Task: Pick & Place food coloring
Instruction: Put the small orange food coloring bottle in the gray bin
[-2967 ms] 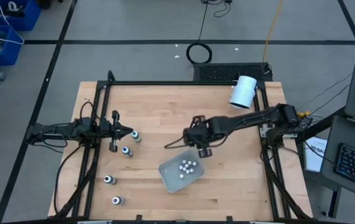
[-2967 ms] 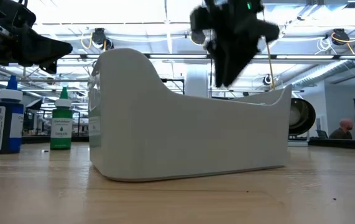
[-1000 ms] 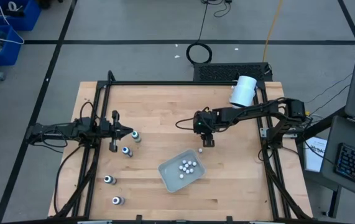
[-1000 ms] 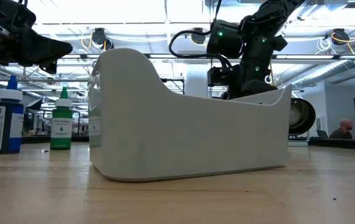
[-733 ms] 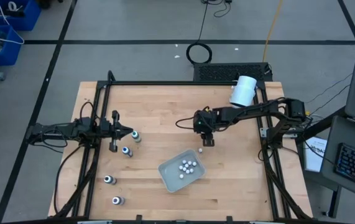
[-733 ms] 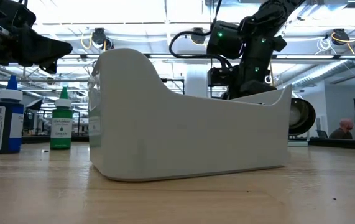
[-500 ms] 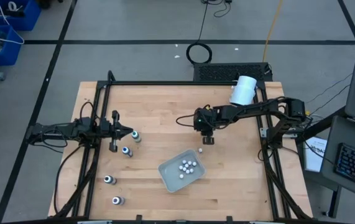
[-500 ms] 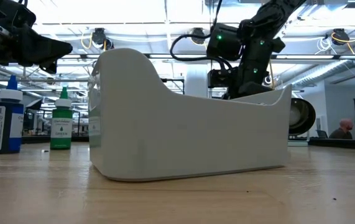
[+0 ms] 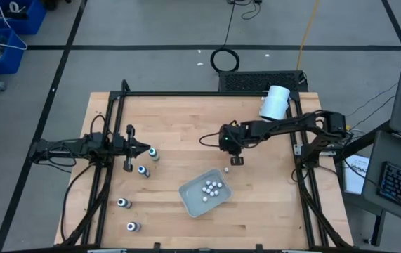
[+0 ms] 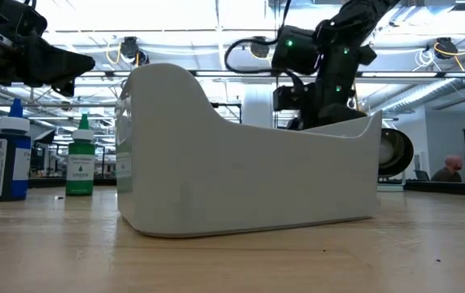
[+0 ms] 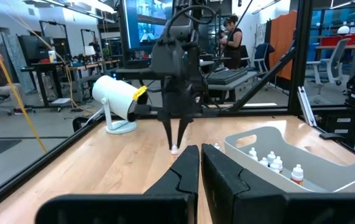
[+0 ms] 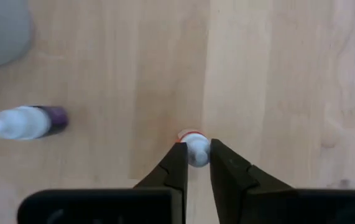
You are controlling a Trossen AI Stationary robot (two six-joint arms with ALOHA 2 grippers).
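From above, your right gripper (image 9: 236, 161) is over the middle of the counter (image 9: 186, 123), just past the tray (image 9: 205, 195). One small bottle (image 9: 225, 169) stands on the wood right by it, outside the tray. White bottles (image 9: 211, 187) sit inside the tray. Four dark bottles (image 9: 144, 171) stand in a loose line near the left side. Your left gripper (image 9: 149, 149) waits next to the top one. A white cylinder (image 9: 274, 103) lies at the far right corner.

From the low view, the tray (image 10: 248, 175) fills most of what you see. Your right arm (image 10: 323, 69) comes down behind it. A blue bottle (image 10: 8, 159) and a green bottle (image 10: 80, 163) stand on the left.

From your left wrist, the left fingers (image 11: 185, 171) are pressed nearly together and hold nothing. Across the counter, your right gripper (image 11: 178, 138) points down with its tips at a tiny bottle (image 11: 175, 149). The tray (image 11: 345, 177) holds bottles (image 11: 274, 162). People show in the room behind.

From your right wrist, the right fingers (image 12: 177, 162) are narrow, one on each side of a white-capped bottle (image 12: 195, 148). They grip it. Another bottle (image 12: 27, 122), white with a dark end, stands upright well apart.
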